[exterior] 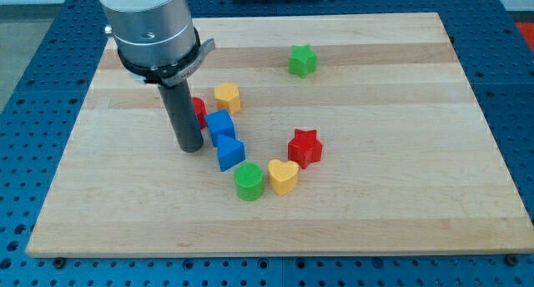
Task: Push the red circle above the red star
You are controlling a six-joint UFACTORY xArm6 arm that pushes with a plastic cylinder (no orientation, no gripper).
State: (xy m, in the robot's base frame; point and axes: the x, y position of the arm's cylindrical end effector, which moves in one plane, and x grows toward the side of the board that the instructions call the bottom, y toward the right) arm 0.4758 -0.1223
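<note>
My tip point(190, 147), a bare rod with no pincer, sits just left of the half-hidden red circle point(198, 112), well left of the red star point(304, 148).

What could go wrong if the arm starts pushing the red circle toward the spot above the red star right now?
My tip sits left of the red circle, which the rod mostly hides. The blue blocks and the yellow block crowd it, so a push right would likely drag them along. The lower blue block might shove toward the red star.
</note>
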